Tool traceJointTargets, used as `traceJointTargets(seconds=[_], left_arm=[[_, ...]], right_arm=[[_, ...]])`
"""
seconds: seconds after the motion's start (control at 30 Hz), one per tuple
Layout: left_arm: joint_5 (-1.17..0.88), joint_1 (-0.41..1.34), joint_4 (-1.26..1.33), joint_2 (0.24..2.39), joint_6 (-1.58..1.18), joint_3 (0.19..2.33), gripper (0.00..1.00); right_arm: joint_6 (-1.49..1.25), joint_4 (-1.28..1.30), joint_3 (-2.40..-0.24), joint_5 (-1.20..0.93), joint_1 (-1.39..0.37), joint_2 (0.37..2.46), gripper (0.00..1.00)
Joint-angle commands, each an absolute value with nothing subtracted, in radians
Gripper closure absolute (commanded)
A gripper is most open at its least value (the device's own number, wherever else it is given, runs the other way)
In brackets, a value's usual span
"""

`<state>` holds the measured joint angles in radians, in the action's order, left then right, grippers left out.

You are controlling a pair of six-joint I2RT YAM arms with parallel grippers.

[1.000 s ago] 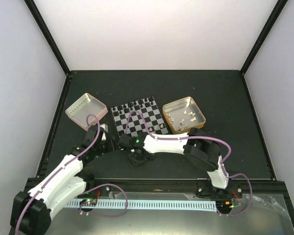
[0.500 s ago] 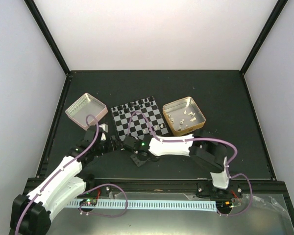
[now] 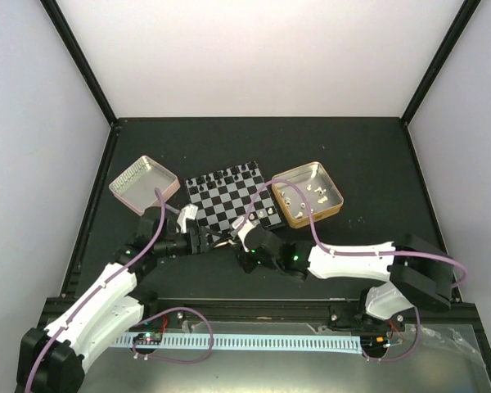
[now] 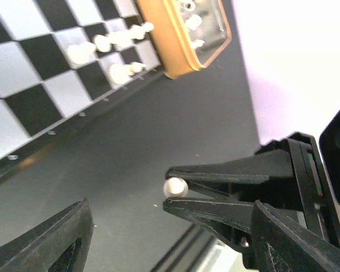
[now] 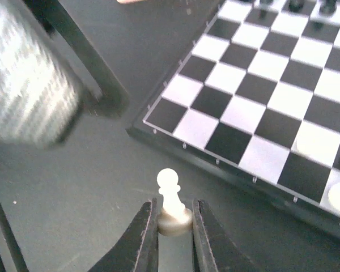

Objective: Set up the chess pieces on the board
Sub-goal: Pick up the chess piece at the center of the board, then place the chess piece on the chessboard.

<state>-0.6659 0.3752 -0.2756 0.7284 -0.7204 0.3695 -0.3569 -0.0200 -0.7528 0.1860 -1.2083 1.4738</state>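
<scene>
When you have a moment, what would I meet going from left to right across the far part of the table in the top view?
In order: pink tin → board → gold tin.

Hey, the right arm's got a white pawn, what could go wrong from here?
The right gripper pinches the white pawn only by its base, at the very tips, so it could slip or tilt. The open left gripper sits close beside it, so they may bump near the board.

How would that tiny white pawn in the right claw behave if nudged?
The tiny white pawn looks rigid and probably very light. Its smooth base, pinched by the right claw, could slip. Round-headed on a small foot, it would likely tip and roll.
</scene>
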Motion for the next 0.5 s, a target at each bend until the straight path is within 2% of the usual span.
traceJointTargets(seconds=[0.0,0.23,0.37,0.47], left_arm=[[-0.862,0.383,-0.160,0.760,-0.744,0.400,0.25],[-0.919,0.393,-0.185,0.851,-0.701,0.455,0.49],[-0.942,0.394,-0.182,0.873,-0.686,0.473,0.50],[-0.936,0.394,-0.182,0.877,-0.678,0.479,0.47]], right_arm=[[-0.239,-0.254,-0.713,0.170,-1.199,1.398,0.88],[-0.203,-0.285,-0.713,0.135,-1.192,1.375,0.88],[-0.190,-0.278,-0.727,0.111,-1.190,1.380,0.88],[-0.179,-0.267,-0.733,0.108,-1.190,1.382,0.89]])
